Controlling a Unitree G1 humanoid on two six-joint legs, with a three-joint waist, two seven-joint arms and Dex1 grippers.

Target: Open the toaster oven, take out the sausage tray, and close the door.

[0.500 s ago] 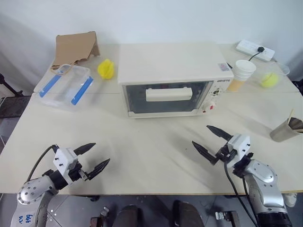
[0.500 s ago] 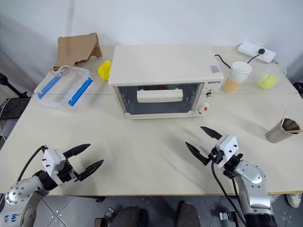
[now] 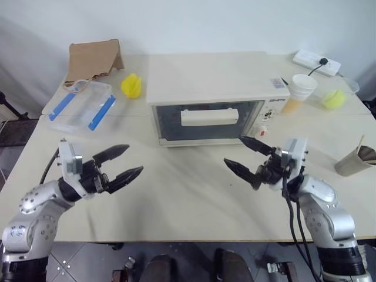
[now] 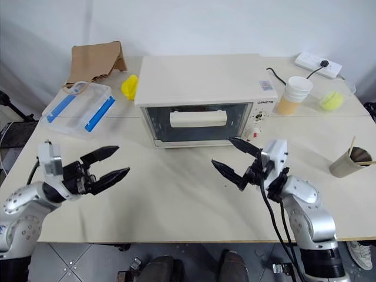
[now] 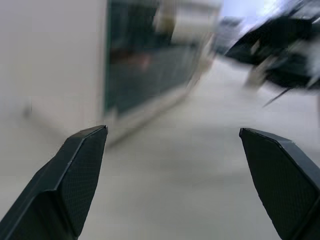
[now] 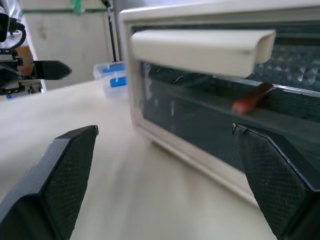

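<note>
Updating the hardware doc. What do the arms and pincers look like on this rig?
Both arms have rounded silver-grey metal shells with dark joints. Each ends in a pincer of two black, tapered, pointed fingers with a fine textured surface: left pincer, right pincer. A white boxy block sits at each wrist. Black cables run along both forearms. The left arm's lower shell carries blue handwritten marks, unreadable here.

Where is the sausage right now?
In the right wrist view the sausage lies inside the toaster oven, behind the shut glass door, below its white handle.
</note>
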